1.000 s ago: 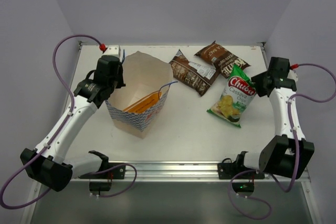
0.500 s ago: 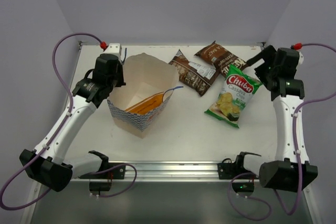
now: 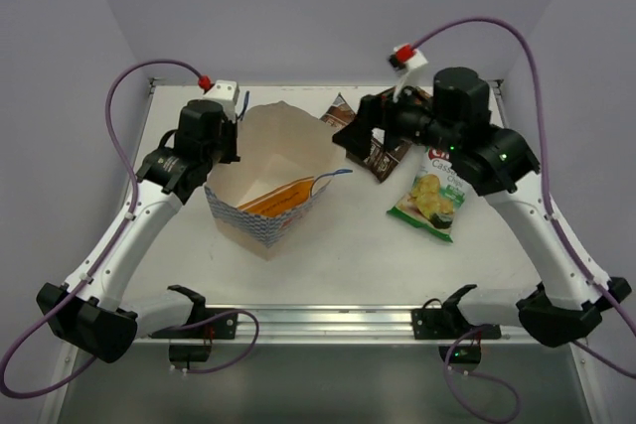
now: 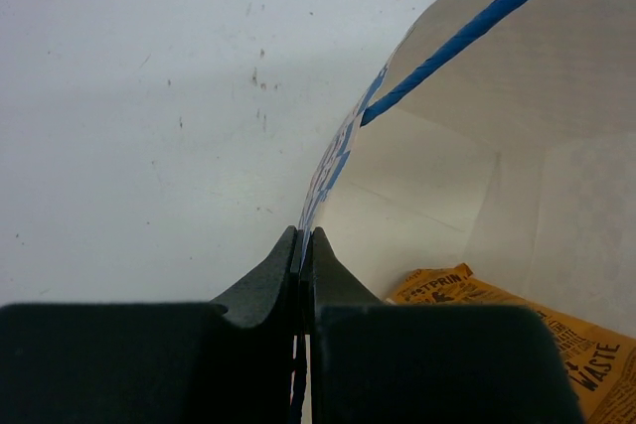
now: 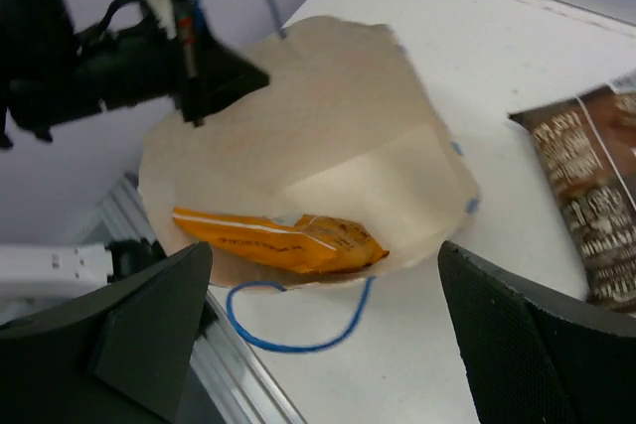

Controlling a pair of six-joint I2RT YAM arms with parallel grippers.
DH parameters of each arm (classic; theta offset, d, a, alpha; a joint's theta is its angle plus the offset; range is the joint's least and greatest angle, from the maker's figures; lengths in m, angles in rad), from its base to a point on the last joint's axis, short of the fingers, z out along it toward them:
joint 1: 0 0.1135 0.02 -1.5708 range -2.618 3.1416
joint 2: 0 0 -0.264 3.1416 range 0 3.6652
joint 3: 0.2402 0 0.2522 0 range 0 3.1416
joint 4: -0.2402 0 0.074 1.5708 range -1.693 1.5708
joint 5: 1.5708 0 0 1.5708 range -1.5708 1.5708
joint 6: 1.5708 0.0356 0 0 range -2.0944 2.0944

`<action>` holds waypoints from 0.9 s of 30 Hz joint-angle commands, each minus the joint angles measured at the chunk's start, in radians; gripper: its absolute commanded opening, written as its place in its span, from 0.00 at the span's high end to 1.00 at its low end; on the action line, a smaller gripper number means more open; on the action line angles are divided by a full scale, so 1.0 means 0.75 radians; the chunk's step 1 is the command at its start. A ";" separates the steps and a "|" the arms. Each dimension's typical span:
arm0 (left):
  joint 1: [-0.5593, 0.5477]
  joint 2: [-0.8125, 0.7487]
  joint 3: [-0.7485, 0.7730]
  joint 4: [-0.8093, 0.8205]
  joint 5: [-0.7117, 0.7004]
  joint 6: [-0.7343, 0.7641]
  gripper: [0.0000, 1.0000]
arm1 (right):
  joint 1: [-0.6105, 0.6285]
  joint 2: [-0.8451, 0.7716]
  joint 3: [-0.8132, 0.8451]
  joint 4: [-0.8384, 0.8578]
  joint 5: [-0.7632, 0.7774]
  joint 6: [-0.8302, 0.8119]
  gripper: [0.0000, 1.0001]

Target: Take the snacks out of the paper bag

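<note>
1. Snacks: three of the four packets are out on the table [image 3: 338, 255], and the orange packet [image 3: 274, 196] lies inside the paper bag [image 3: 256, 230], down on its floor against the near wall.
2. The green-and-white "Chuba" packet [image 3: 432, 196] lies flat to the right of the bag, well apart from it, below the right arm's forearm in the top view.
3. A dark brown packet [image 3: 378, 159] lies on the far side of the table between the bag and the "Chuba" packet. The right gripper covers part of it from above. The right wrist view shows the same packet [image 5: 586, 206] flat on the white surface. The second dark brown one is mostly hidden behind the right arm.
4. The paper bag stands on its base at left-centre with its mouth wide open and its blue-and-white checked band along the rim. A blue cord handle [image 3: 333, 173] hangs over the rim on the right side.
5. The left gripper [image 4: 301, 240] has its jaws closed on the bag's far-left rim, with the paper edge pinched between the two black fingers. Past them, the left wrist view shows the bag's pale inner wall [image 4: 477, 136] and a corner of the orange packet [image 4: 517, 315].
6. The right gripper [image 3: 358, 131] hangs above the table just right of the bag's far corner, jaws spread wide and holding nothing. Its wrist camera looks down into the bag's mouth [image 5: 328, 116], and the orange packet [image 5: 283, 237] shows between its two fingers.
</note>
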 commanded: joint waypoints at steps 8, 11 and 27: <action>0.007 -0.003 0.098 0.119 0.127 0.165 1.00 | 0.415 0.478 0.435 -0.309 -0.129 -0.677 0.01; 0.007 0.005 0.114 0.117 0.125 0.173 1.00 | 0.481 0.585 0.500 -0.379 -0.135 -0.787 0.01; 0.007 0.023 0.112 0.109 0.170 0.181 1.00 | 0.558 0.732 0.294 -0.336 -0.115 -0.914 0.04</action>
